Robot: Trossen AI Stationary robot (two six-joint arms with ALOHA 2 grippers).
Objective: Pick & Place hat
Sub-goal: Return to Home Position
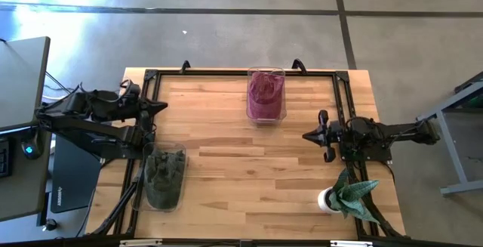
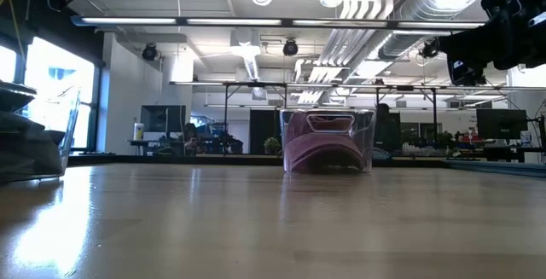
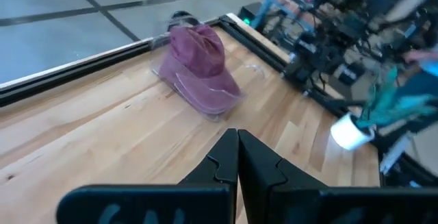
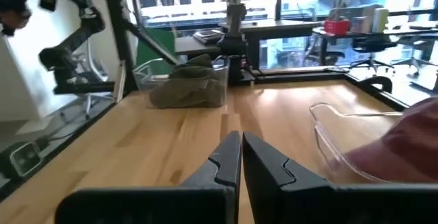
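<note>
A maroon hat (image 1: 265,94) sits in a clear plastic bin (image 1: 266,115) near the table's far edge; it also shows in the low view (image 2: 324,144), the left wrist view (image 3: 200,65) and partly in the right wrist view (image 4: 404,152). A dark green hat (image 1: 164,175) lies in a second clear bin (image 1: 165,203) near the left edge, and shows in the right wrist view (image 4: 189,81). My left gripper (image 1: 161,106) hovers shut at the table's left edge, its fingertips together in its wrist view (image 3: 237,136). My right gripper (image 1: 307,135) hovers shut at the right side (image 4: 241,138).
A small potted plant in a white pot (image 1: 346,196) stands at the table's near right corner. A black metal frame (image 1: 226,73) runs along the table's edges. Bare wooden tabletop (image 1: 241,171) lies between the two bins.
</note>
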